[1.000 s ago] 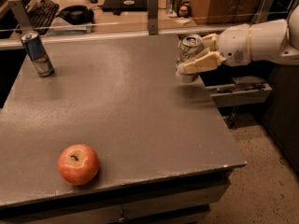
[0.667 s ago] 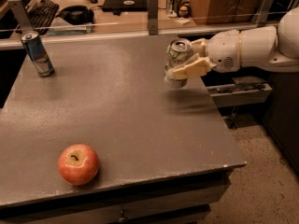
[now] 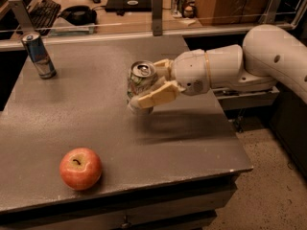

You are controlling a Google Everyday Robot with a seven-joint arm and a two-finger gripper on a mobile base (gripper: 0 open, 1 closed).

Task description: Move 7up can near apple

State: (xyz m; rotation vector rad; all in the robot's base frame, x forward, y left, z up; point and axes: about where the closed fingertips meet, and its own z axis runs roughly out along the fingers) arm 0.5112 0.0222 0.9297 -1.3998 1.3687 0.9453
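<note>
7up can [image 3: 139, 78] clamped in end effector [image 3: 145, 84], held over desk [image 3: 96, 114] middle. Apple [image 3: 80, 168] near front-left corner. Best lowered upright just beside apple, without nudging it.

The lower side of the 7up can [image 3: 138, 83] is covered by a finger [image 3: 154, 96] of the hand [image 3: 146, 83] clasped around it over the bench [image 3: 96, 123]; the arm [image 3: 273, 56] is cut off at the right edge.

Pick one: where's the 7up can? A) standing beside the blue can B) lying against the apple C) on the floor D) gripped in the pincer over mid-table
D: the pincer is shut on the 7up can over the middle of the table, apart from the apple at the front left.
</note>
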